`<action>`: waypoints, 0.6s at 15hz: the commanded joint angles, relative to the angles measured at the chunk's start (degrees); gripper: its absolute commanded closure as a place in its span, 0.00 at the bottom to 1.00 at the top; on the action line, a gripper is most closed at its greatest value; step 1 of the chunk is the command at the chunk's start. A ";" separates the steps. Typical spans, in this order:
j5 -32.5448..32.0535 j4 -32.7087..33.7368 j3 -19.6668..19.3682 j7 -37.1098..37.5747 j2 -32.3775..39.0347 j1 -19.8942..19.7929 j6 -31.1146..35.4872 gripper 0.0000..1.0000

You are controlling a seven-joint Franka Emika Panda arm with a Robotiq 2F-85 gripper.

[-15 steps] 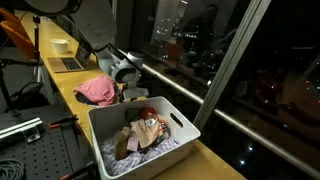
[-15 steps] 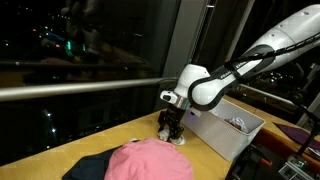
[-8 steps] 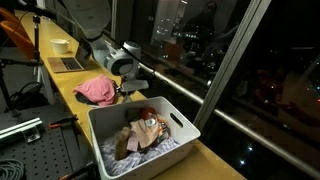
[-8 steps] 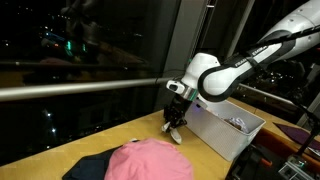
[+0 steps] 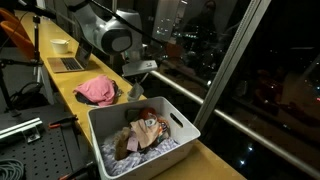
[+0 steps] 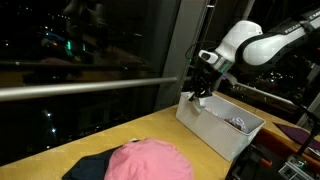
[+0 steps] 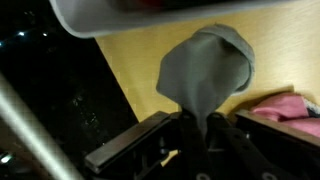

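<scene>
My gripper (image 7: 195, 122) is shut on a grey cloth (image 7: 205, 62) that hangs bunched between the jaws in the wrist view. In both exterior views the gripper (image 5: 139, 72) (image 6: 203, 84) is raised above the yellow table (image 5: 72, 92), with the dark cloth (image 5: 134, 89) (image 6: 196, 97) dangling at the far end of a white bin (image 5: 193, 132) (image 6: 212, 126). The bin holds several crumpled clothes. A pink garment (image 5: 97, 91) (image 6: 150, 160) lies on the table beside the bin and shows at the wrist view's right edge (image 7: 291, 105).
A laptop (image 5: 68, 63) and a white cup (image 5: 60, 45) sit farther along the table. A window rail (image 6: 90, 88) and dark glass run beside the table. A dark cloth (image 6: 88, 168) lies under the pink garment. A metal breadboard (image 5: 30, 150) stands near the bin.
The jaws have shut on the grey cloth at the tabletop. The arm has lifted it up and carried it to the bin's edge.
</scene>
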 commanded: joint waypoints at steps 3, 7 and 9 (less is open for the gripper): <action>8.57 -12.28 -3.64 -5.29 -16.83 -5.88 2.04 0.98; 16.63 -16.46 -6.88 -13.25 -21.65 -8.07 1.12 0.65; 18.50 -17.97 -8.00 -15.53 -22.99 -8.27 1.18 0.53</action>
